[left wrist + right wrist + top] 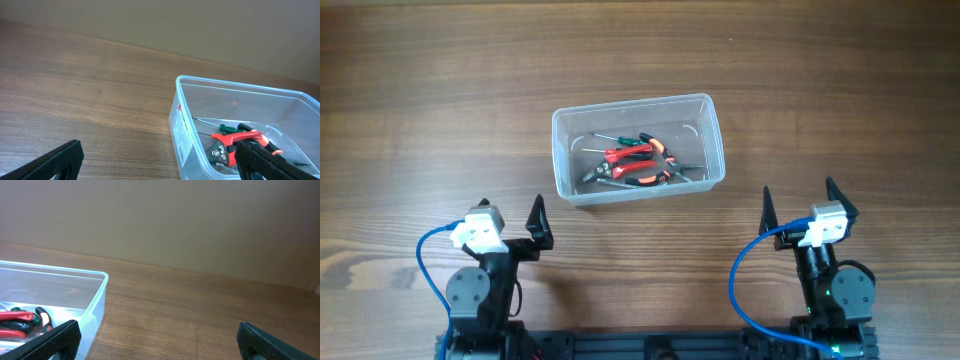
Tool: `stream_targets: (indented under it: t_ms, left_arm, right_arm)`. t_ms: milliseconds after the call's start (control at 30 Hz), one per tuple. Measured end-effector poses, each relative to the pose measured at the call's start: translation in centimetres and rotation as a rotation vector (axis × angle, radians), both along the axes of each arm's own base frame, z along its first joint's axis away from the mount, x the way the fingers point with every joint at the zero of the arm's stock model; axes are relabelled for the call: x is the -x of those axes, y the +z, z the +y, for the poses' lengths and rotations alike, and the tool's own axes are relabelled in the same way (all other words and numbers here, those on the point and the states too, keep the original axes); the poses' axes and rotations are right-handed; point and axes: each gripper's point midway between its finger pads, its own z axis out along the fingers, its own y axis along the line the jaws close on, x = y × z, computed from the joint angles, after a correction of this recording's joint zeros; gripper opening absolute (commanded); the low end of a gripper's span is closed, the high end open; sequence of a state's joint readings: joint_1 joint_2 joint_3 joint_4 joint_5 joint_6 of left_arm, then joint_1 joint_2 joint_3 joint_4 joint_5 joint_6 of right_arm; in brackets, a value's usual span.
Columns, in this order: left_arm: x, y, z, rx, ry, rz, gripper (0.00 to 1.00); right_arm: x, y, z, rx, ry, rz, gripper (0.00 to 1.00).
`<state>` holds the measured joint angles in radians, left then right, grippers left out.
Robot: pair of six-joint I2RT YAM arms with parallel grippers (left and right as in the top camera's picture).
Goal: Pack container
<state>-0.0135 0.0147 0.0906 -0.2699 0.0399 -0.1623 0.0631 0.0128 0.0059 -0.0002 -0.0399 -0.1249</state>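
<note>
The container [632, 103] sits ahead of both grippers and between them, its long axis running across from left to right, slightly skewed. It lies ahead-right of the left gripper [510, 212], which looks a touch nearer, and ahead-left of the right gripper [801, 203]. Both have fingers apart, holding nothing. Tools [638, 165] lie inside the container, so packing looks done.

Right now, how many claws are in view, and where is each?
2. The left claw hangs open in front of the container, off to its left; the right claw hangs open off to its right. Neither holds anything.
</note>
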Motion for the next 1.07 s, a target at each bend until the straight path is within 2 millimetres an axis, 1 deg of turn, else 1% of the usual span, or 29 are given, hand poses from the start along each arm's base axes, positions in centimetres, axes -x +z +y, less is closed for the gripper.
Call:
stream_targets:
  t_ms: [1067]
  left_arm:
    - [0.0,0.04,-0.2,0.003,-0.011,-0.001,1.0]
  right_arm:
    - [0.0,0.0,0.0,0.0,0.0,0.0,1.0]
